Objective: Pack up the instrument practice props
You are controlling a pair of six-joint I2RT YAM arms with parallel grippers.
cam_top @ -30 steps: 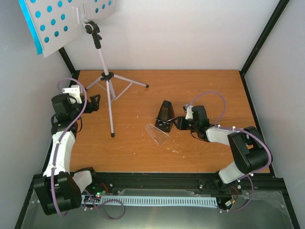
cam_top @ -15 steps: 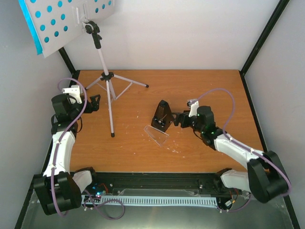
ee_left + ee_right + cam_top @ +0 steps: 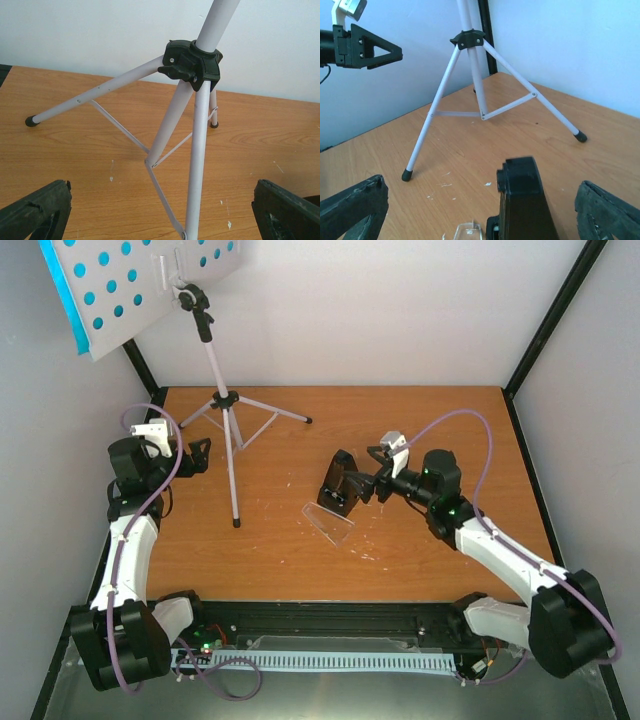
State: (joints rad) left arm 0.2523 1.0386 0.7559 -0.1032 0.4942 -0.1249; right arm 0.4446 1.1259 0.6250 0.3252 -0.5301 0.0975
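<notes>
1. Three props are out on the wooden table point(image 3: 440, 430). At its very centre stands the small black metronome point(image 3: 340, 483), upright on its base with its cover off.
2. Its clear cover point(image 3: 330, 522) lies flat on the wood at the metronome's 6 o'clock, right by the base. I cannot tell whether the two touch.
3. At the metronome's 3 o'clock sits the right gripper point(image 3: 368, 478), jaws spread wide. In its wrist view the fingers point(image 3: 355, 205) stand at either edge with the metronome between them, neither one touching it.
4. Round at 10 o'clock on the table stands the white music stand point(image 3: 232, 440), upright on three splayed legs. One foot reaches toward the centre, the other two toward the back wall.
5. High on its pole, over the far-left corner at about 11 o'clock, the hole-punched desk point(image 3: 130, 300) is tilted. Cyan pages point(image 3: 62, 285) show through the holes and past its left edge.
6. At 9 o'clock the left gripper point(image 3: 198, 455) hangs just beside the stand's pole and faces it, jaws spread wide and apart from the legs.
</notes>
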